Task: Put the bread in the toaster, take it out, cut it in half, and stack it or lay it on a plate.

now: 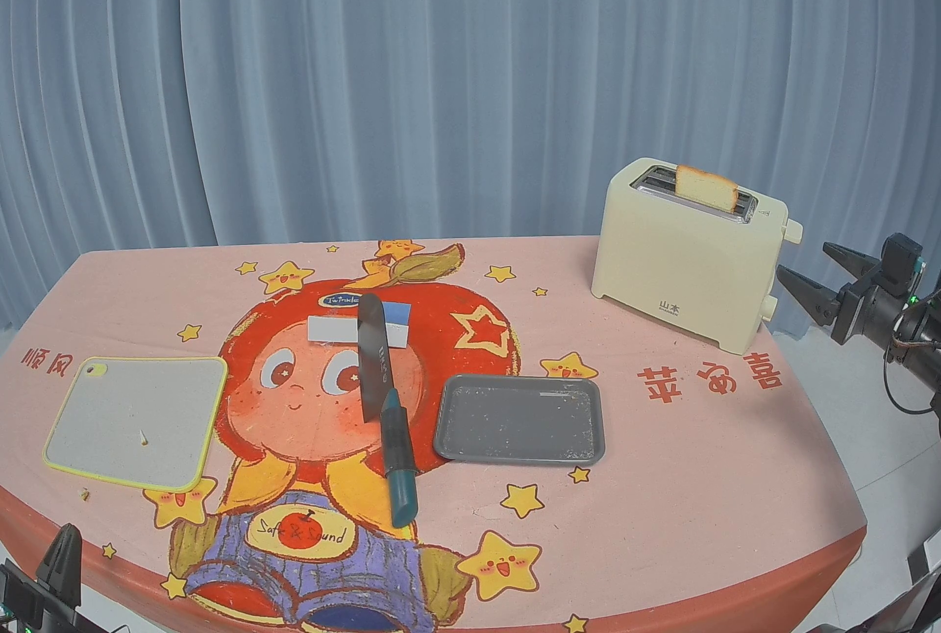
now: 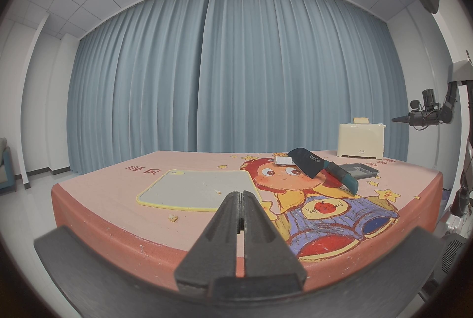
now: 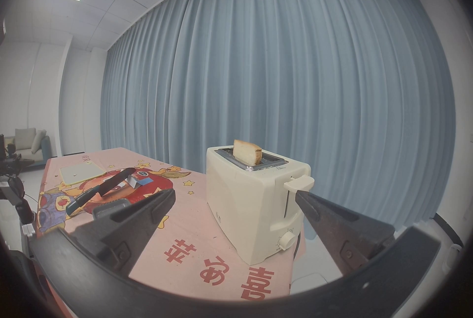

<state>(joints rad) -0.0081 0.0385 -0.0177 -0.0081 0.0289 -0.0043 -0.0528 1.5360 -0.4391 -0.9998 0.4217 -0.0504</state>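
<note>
We list one pale browned slice of bread standing in a top slot of a cream plastic toaster, which bears small dark print on its front, at the far right of the pink cartoon-printed counter with red characters. Near the middle lie a grey rectangular tray and a dark-bladed, teal-handled knife with a printed blade. A grey, yellow-rimmed cutting board lies at left. The right end effector is spread open beside the toaster. The left end effector is closed and empty.
</note>
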